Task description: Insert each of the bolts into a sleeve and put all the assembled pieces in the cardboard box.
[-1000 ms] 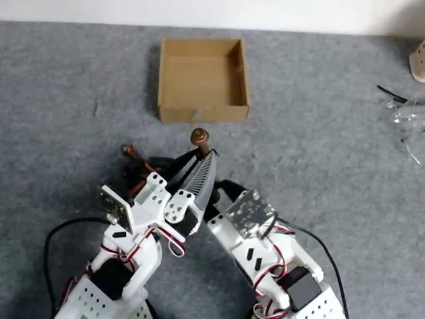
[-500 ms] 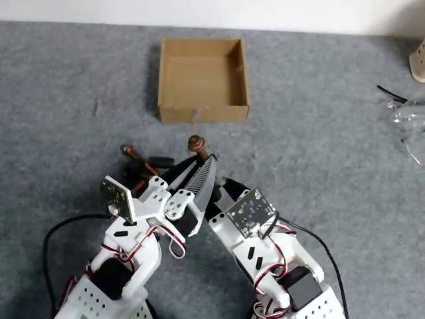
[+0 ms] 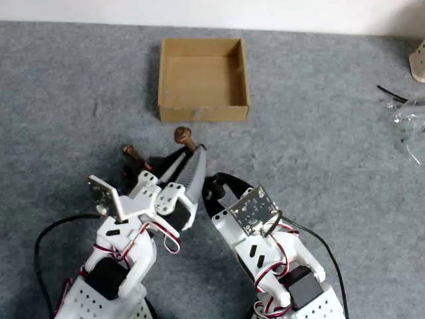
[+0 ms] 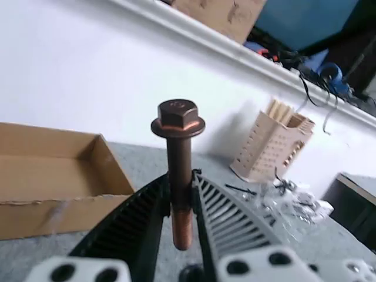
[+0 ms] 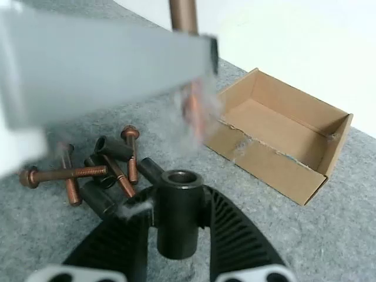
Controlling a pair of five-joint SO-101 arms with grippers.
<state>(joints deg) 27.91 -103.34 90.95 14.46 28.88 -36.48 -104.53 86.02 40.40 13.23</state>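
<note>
My left claw clamps a bolt, my right claw a sleeve; bare surface reaches the cardboard box.

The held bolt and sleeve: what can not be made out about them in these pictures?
- Right wrist view: a blurred grey finger covers the shank of the bolt above the sleeve; its tip is unclear.
- High view: the left gripper overlaps the tips of the right gripper, so bolt-to-sleeve alignment cannot be judged.

Left tool and right tool are both clamped, close together.
</note>
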